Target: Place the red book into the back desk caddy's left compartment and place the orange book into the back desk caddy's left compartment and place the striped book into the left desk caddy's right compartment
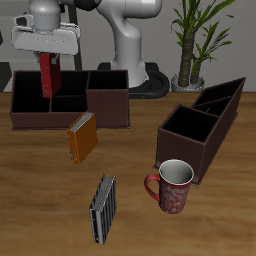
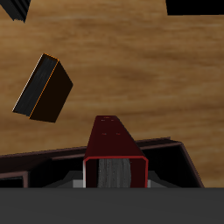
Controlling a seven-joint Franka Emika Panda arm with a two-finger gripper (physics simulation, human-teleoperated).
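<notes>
Nearest the table's front edge: thin grey-and-white striped book, upright on the brown wooden table, just beside a red patterned mug with white inside. Farther back, dark brown back desk caddy with several compartments, and an angled dark brown left desk caddy behind the mug. Above the back caddy, white two-finger gripper clamped on an upright red hardcover book, lower end dipping over a caddy compartment; which compartment, hard to tell. In the wrist view, red book pinched between the fingers, page edges grey. Orange hardcover book upright on the table just before the caddy, dark cover in the wrist view. Fingertips hidden behind the book; green potted plant cut off by the frame.
</notes>
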